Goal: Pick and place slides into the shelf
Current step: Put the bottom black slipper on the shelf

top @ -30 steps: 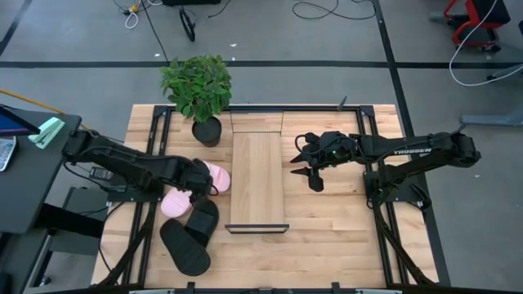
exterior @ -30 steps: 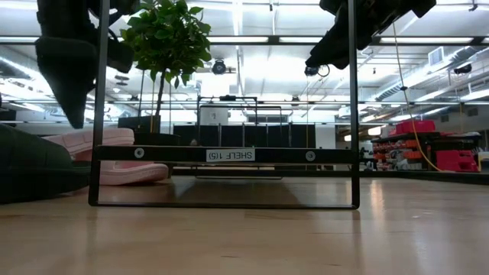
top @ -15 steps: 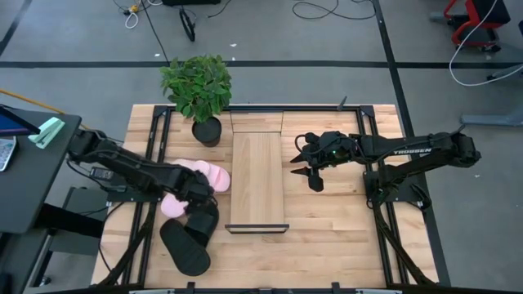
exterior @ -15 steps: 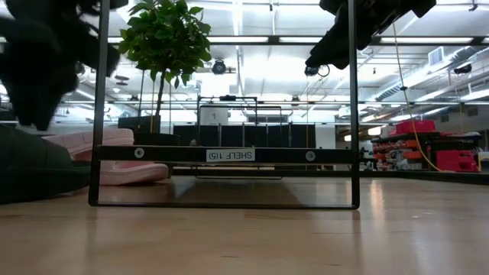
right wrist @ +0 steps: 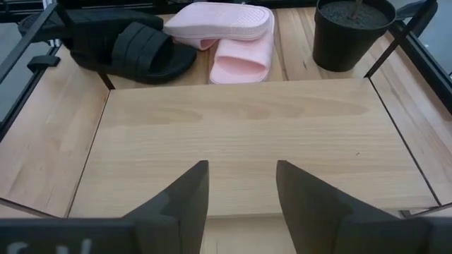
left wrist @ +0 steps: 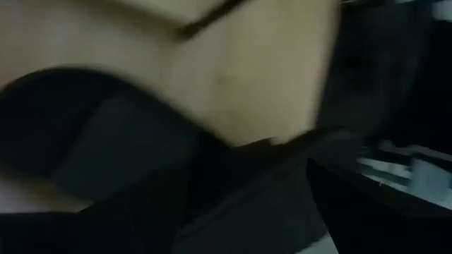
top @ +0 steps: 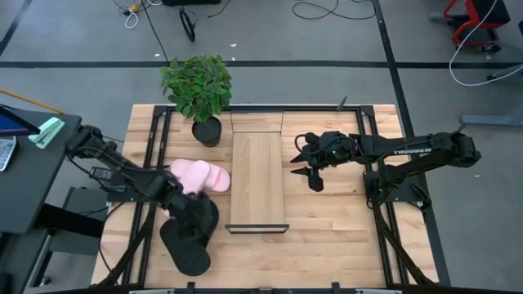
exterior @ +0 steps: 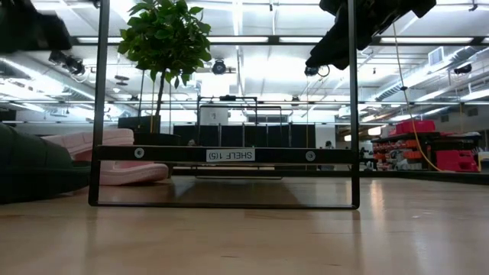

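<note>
The shelf (top: 257,178) has no slides on it yet. All the slides, pink slides (top: 198,175) and black slides (top: 189,237), lie by the tabletop's left edge. The left hand (top: 181,202), fingers apart, hovers over them. The right hand (top: 313,171), fingers apart, waits beside the shelf, holding nothing.

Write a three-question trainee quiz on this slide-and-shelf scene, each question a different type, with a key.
1. True or false: the shelf board already holds a slide.
2. Multiple choice: the left gripper is above which thing? A) the potted plant B) the black slides C) the shelf board
3. Fill in: the right gripper hangs beside the shelf with its fingers ____ and nothing between them.

Key
1. False: the board is bare; the pink slides and black slides lie on the table beside it.
2. B
3. open
</note>
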Controlling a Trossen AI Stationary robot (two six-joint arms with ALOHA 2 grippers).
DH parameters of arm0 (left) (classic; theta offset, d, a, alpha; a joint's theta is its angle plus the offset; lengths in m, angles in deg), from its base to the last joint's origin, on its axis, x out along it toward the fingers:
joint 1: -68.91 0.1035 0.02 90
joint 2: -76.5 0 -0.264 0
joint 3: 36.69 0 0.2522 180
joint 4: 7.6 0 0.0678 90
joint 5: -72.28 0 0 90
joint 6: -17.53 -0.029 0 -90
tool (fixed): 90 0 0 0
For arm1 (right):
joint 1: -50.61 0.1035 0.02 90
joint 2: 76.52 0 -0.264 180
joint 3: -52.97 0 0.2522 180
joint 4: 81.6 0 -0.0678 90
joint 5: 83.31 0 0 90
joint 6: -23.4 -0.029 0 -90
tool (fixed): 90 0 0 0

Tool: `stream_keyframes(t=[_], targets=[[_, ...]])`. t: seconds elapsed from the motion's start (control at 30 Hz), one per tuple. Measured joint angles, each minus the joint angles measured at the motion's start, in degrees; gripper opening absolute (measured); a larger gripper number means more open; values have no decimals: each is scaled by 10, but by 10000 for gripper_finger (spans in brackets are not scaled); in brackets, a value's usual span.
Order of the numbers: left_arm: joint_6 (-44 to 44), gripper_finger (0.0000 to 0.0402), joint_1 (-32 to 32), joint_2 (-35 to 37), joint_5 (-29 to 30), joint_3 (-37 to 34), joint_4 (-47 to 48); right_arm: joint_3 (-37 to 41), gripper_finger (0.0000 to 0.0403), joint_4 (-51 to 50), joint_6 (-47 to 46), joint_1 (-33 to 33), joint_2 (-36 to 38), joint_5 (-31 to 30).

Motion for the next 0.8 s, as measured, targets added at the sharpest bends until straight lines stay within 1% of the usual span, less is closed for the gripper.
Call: stream_keyframes(t=[0.1,0.2,0.43,0.53,0.6,0.7,0.8], targets=[[1,293,-29,-7,2,0,-65,0,172,-2,0,0,0,0],[21,293,-57,-12,10,0,-96,0,172,-2,0,0,0,0],[121,293,-112,-13,67,0,-97,0,172,-2,0,0,0,0],[148,293,-131,-16,88,0,-115,0,172,-2,0,0,0,0],[150,293,-137,-27,94,1,-137,0,172,-2,0,0,0,0],[152,287,-143,-60,96,29,-132,0,172,-2,0,0,0,0],[145,269,-142,-114,83,90,-95,0,172,-2,1,0,0,0]])
